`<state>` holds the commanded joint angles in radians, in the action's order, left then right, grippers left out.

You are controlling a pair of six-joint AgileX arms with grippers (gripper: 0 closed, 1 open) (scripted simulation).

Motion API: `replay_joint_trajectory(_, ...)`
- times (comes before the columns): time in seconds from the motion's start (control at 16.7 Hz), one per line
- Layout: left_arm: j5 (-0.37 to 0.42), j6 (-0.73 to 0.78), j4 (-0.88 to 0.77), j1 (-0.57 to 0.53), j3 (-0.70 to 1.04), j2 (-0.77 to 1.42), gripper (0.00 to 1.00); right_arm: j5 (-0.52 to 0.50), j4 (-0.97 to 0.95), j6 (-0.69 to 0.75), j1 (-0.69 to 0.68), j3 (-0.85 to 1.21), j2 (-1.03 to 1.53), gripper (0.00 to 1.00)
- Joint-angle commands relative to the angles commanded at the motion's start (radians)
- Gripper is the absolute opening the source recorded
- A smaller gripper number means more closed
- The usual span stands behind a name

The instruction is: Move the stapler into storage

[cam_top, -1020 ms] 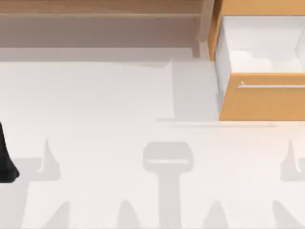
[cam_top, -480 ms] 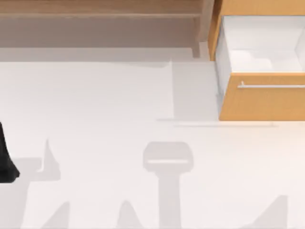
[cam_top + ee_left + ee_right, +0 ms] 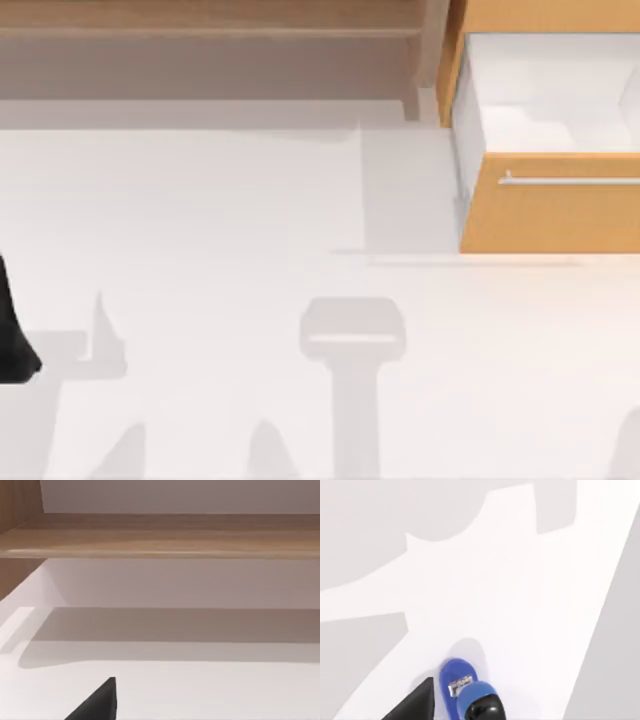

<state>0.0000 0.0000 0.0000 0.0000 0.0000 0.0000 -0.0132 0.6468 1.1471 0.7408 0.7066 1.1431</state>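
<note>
surface: one white table [image 3: 200,200], flat, grey shadows cast across it; plain pale wall behind the shelf in the left wrist view
left arm [image 3: 10,335]: one, black, at the table's far left edge, resting low over the table
left gripper [image 3: 97,705]: a black tip over bare white table, facing the shelf; open or closed: cannot tell
shelf [image 3: 200,20]: one, long, pale wood, along the back edge from the left to just past the middle; its board runs straight across the left wrist view [image 3: 160,535]
storage [image 3: 540,215]: one orange-tan drawer box at back right, just beside the shelf's right end; pulled open, white inside
handle [image 3: 570,181]: one thin silver bar, horizontal on the drawer front
drawer contents: a pale grey patch on the white floor; cannot tell what it is
stapler [image 3: 462,685]: one, blue body with a small label and a glossy black end; lying on the white table in the right wrist view, outside the drawer
right gripper [image 3: 415,705]: a black tip just beside the stapler; touching or apart: cannot tell; open, closed or gripping: cannot tell
</note>
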Motion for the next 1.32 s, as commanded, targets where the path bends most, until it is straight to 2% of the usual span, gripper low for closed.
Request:
replay_joint_trajectory(0.24, 0.000, 0.000, 0.000, 0.000, 0.000, 0.000, 1.00, 0.007, 0.168, 0.303, 0.170, 0.164, 0.305, 1.00)
replay_joint_trajectory(0.48, 0.000, 0.000, 0.000, 0.000, 0.000, 0.000, 1.00, 0.012, 0.266, 0.454, 0.257, 0.248, 0.456, 1.00)
replay_joint_trajectory(0.9, 0.000, 0.000, 0.000, 0.000, 0.000, 0.000, 1.00, 0.013, 0.256, 0.465, 0.261, 0.239, 0.477, 1.00)
replay_joint_trajectory(1.32, 0.000, 0.000, 0.000, 0.000, 0.000, 0.000, 1.00, 0.013, 0.061, 0.464, 0.262, 0.142, 0.571, 1.00)
